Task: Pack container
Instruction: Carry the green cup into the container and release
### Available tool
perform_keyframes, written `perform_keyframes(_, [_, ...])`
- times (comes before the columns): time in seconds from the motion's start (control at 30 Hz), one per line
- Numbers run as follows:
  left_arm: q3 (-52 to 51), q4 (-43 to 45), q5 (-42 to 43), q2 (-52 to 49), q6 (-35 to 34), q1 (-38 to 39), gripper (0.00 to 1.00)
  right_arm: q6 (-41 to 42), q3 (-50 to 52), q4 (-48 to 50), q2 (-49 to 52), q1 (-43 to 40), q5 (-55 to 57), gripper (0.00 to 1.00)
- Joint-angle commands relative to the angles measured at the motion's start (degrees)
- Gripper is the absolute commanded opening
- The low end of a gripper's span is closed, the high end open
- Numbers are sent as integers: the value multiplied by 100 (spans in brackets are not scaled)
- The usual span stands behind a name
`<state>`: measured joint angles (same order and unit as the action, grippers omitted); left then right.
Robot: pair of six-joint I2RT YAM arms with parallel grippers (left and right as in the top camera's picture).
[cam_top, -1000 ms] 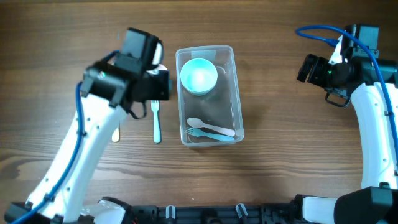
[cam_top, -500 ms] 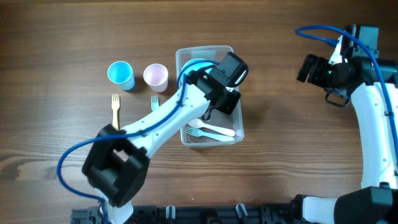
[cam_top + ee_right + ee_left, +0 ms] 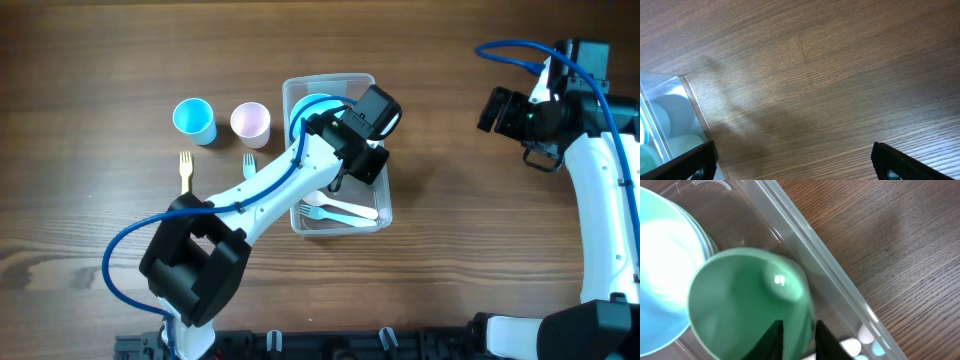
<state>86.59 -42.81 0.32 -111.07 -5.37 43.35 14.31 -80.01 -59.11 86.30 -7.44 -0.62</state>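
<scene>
- the clear plastic rectangular container [image 3: 386, 205] sits at the middle of the wooden table [image 3: 450, 270]. it holds a round turquoise bowl [image 3: 312, 105] at its far end and pale plastic cutlery [image 3: 345, 212] at its near end.
- the left gripper [image 3: 797, 327] is inside the container, pinching one wall of a green plastic cup [image 3: 750, 295] at the rim, just beside the bowl. whether the cup touches the floor cannot be told.
- the right gripper [image 3: 792, 150] hangs spread and empty over bare wood, well apart from the container.
- risk: with a one-wall grip the cup could tip on release, then lean on the bowl's rim or roll onto the cutlery.
- risk: the wrist sits close to the container's long wall, so a sideways exit could shove or lift the light bin.
- a blue cup [image 3: 193, 119], a pink cup [image 3: 250, 123], a yellow fork [image 3: 185, 172] and a teal fork [image 3: 248, 165] are not yet packed.
- no brand, label or legible writing shows in any view.
</scene>
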Motion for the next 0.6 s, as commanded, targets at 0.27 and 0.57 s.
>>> perform_keyframes(0.27, [817,-1379,-295,702,-203,2,69,87,9,17,13,-24,-70,100])
perform_keyframes(0.57, [879,-1991,-623,896,-1392,-2345,66,85,9,17,11,-24,-70,100])
